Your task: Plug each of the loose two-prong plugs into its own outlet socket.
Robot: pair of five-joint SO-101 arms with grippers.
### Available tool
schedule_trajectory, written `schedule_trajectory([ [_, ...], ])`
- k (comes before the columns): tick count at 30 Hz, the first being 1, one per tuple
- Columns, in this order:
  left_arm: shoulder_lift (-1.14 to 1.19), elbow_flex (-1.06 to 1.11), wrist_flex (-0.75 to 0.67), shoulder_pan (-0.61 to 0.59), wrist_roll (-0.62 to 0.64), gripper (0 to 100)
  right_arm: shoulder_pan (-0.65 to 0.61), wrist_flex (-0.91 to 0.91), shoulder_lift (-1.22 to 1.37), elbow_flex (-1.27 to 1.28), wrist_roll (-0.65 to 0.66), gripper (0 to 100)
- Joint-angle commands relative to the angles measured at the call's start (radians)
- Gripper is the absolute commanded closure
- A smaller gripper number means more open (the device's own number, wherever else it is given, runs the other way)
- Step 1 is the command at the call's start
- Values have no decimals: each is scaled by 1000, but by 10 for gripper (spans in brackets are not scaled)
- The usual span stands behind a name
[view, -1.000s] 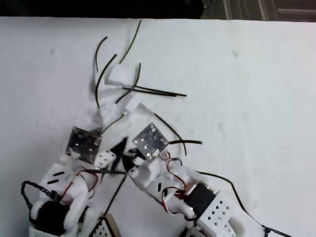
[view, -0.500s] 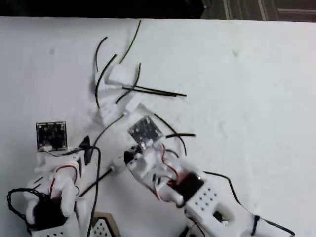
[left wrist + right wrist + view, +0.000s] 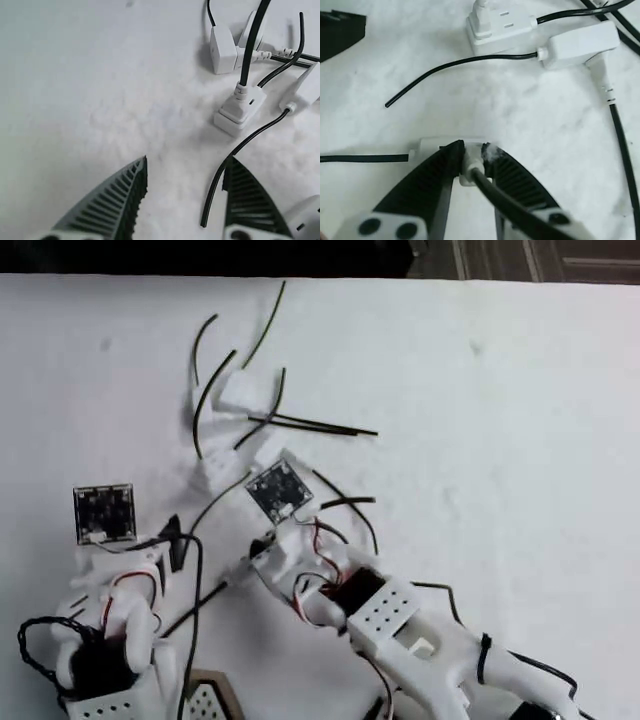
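Plug [image 3: 469,164] in right hand [image 3: 473,149], left hand [image 3: 186,164] spread

Cords [image 3: 310,426] and outlet blocks [image 3: 243,394] clutter the table [image 3: 520,420] left of centre; passage lies rightward.

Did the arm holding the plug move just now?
Yes. In the high view the right arm has pushed up the table, closer to the pile of white sockets, which stayed put. Its gripper holds a plug.
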Motion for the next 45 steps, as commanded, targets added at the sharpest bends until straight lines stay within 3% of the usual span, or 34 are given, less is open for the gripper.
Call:
schedule_trajectory([
  [1,1,-5,-20,-8,3,747,12,-36,2,-46,12,982],
  [18,1,-3,-15,-7,3,747,13,-104,105,-44,15,982],
  [38,1,-2,-17,-7,3,747,-36,-16,171,-46,195,981],
  [45,1,-2,-17,-7,3,747,-47,33,343,-124,250,981],
])
